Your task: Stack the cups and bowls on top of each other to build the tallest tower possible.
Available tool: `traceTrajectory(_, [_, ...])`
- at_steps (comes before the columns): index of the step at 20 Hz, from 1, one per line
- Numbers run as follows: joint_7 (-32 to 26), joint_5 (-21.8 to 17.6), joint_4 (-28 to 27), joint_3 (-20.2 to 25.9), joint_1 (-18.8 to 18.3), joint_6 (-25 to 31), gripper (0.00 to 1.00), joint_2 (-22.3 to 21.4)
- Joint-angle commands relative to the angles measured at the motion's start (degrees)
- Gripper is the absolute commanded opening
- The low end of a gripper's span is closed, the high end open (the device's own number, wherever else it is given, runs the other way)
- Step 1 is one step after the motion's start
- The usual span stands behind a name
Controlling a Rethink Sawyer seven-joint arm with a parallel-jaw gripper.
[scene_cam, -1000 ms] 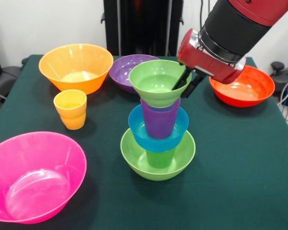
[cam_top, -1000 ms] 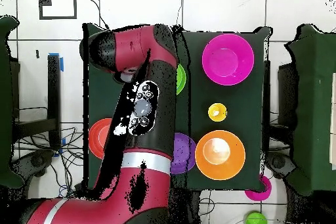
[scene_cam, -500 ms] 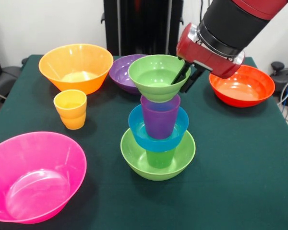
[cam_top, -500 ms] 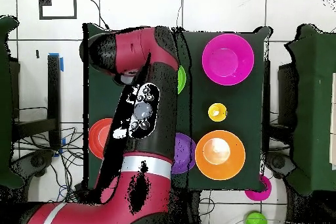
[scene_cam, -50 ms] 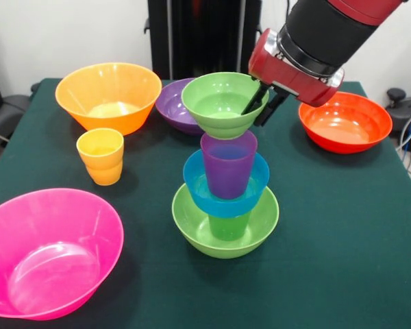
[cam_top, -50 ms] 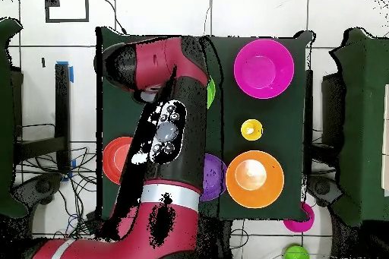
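Observation:
My gripper (scene_cam, -50 ms: 259,107) is shut on the right rim of the small green bowl (scene_cam, -50 ms: 222,103), one finger inside and one outside. The bowl hangs upright, its base right at the mouth of the purple cup (scene_cam, -50 ms: 227,168); I cannot tell if they touch. The purple cup stands in the blue bowl (scene_cam, -50 ms: 194,184), which rests on the green cup (scene_cam, -50 ms: 229,226) inside the lime-green bowl (scene_cam, -50 ms: 190,229). A yellow-orange cup (scene_cam, -50 ms: 101,156) stands alone to the left. In the overhead view the arm (cam_top, -50 ms: 163,131) covers the tower, leaving only a green sliver (cam_top, -50 ms: 210,93).
Around the tower stand a large pink bowl (scene_cam, -50 ms: 48,250) front left, an orange bowl (scene_cam, -50 ms: 109,96) and a purple bowl (scene_cam, -50 ms: 170,103) behind, and a red-orange bowl (scene_cam, -50 ms: 346,123) right. The overhead view shows the pink bowl (cam_top, -50 ms: 264,68) and orange bowl (cam_top, -50 ms: 254,178).
The gripper has shifted slightly toward the back with the small green bowl, which sat tilted low on the purple cup and now stands level at the cup's mouth.

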Motion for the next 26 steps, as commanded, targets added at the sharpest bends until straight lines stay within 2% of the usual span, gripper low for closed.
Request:
traceTrajectory(1, [-5.4, -1.5, 5.9, 7.0, 0.2, -2.9, 0.00, 0.3])
traceTrajectory(26, [-3.8, -1.7, 7.6, 6.9, 0.7, -6.2, 0.00, 0.2])
